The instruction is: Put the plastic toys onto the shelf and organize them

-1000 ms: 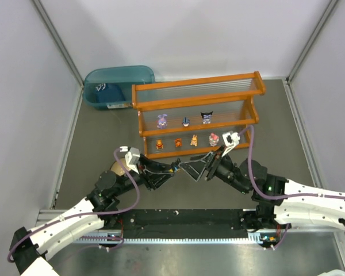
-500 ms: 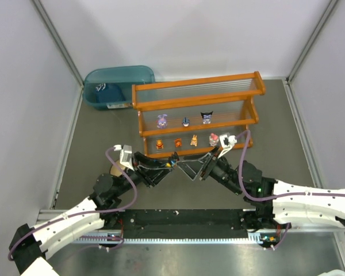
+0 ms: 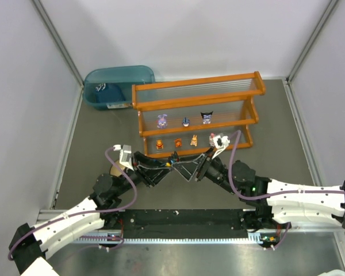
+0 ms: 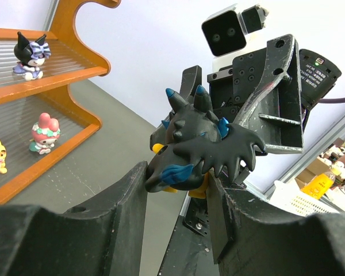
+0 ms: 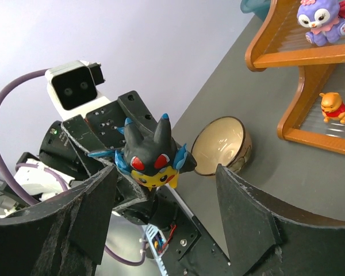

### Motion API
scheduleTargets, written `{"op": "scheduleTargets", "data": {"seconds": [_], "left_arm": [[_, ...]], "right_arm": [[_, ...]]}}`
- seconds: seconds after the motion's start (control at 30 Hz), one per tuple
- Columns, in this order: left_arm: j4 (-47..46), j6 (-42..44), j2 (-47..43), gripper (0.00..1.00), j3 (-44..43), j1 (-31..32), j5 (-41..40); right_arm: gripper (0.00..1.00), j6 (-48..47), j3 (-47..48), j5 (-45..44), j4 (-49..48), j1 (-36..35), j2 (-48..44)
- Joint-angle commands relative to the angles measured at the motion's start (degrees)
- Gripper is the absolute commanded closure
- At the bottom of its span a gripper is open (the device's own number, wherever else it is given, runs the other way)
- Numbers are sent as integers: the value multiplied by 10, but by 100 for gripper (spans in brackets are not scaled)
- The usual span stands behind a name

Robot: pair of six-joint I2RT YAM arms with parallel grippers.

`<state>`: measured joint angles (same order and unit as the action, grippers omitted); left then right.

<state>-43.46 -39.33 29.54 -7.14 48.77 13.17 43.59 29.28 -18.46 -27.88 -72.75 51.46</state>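
Grey table (image 3: 92,149), white walls. Since a second ago the right arm has shifted left. The right gripper (image 5: 167,171) now sits tip to tip with the left gripper (image 4: 175,183), in front of the shelf (image 3: 195,80). The left arm has hardly changed.

The left claw pinches a black winged toy (image 4: 201,144) with blue tips and a yellow face, held off the table. The right claw is spread wide, and the toy shows between its fingers; whether they touch it I cannot tell.

Shelf contents are unchanged:
- One tier carries the purple bunny (image 3: 161,121), the small dark-blue one (image 3: 186,121) and the black one (image 3: 206,117).
- The lower tier carries an orange one (image 3: 159,145), a second orange one (image 3: 177,142), a tan one (image 3: 194,140) and the pink-red one (image 3: 213,138).

The teal bin (image 3: 132,77) behind the shelf's left end holds a dark-blue item (image 3: 106,92). A tan bowl (image 5: 221,144) lies beside the left arm.
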Motion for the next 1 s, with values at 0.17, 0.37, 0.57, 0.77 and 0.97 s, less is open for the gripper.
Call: {"op": "scheduleTargets", "data": {"seconds": [0.17,0.37,0.57,0.77,0.97], "left_arm": [[-48,-3,6,100,-6,-2,5],[-48,-4,8,100,-5,-3,7],[-49,-5,10,100,-3,-3,12],[-54,-7,11,100,-1,-3,14],[-56,-8,9,100,3,-2,12]], "right_arm": [[34,-7,34,9,-30,-7,11],[38,-7,39,9,-38,-7,21],[41,-10,45,11,-39,-7,29],[53,-9,47,14,-49,-7,40],[93,-7,53,20,-48,-8,47]]}}
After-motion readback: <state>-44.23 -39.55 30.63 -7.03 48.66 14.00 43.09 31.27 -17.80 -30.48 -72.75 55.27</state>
